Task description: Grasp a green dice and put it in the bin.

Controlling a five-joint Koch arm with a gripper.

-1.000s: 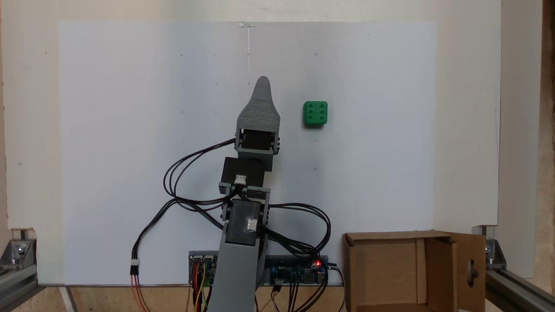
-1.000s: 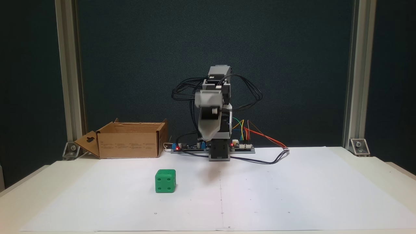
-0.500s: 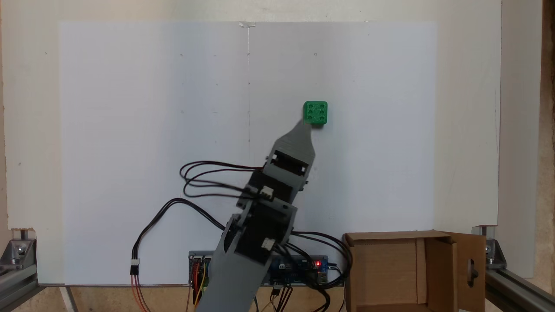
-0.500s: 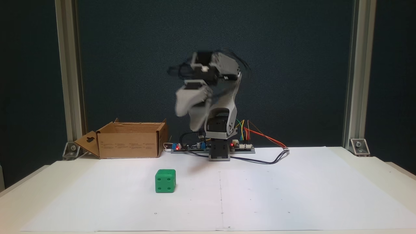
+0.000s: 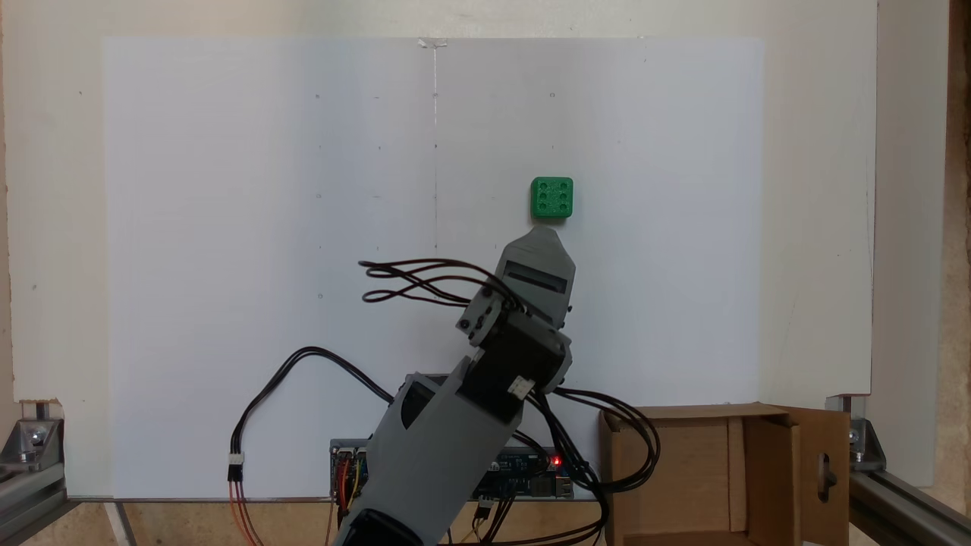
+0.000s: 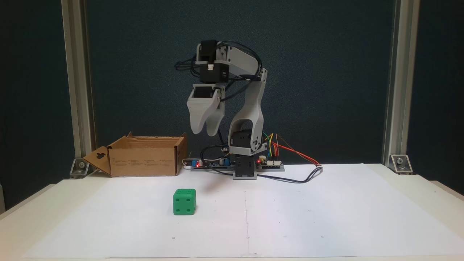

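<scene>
The green dice sits alone on the white sheet, six pips up; a fixed view shows the green dice left of centre at the front. My gripper hangs high above the table, pointing down, behind the dice and a little to its right. Its two grey tips stand slightly apart with nothing between them. From above, the gripper ends just short of the dice's near edge. The bin, a brown cardboard box with open flaps, stands at the bottom right; the bin is at the back left in the other view.
Circuit boards and loose cables lie around the arm's base. Aluminium posts rise at both back corners of the table. The white sheet covers most of the table top.
The arm has swung toward the dice's side and risen. The gripper has turned from pointing forward to pointing down. The dice and bin have not moved.
</scene>
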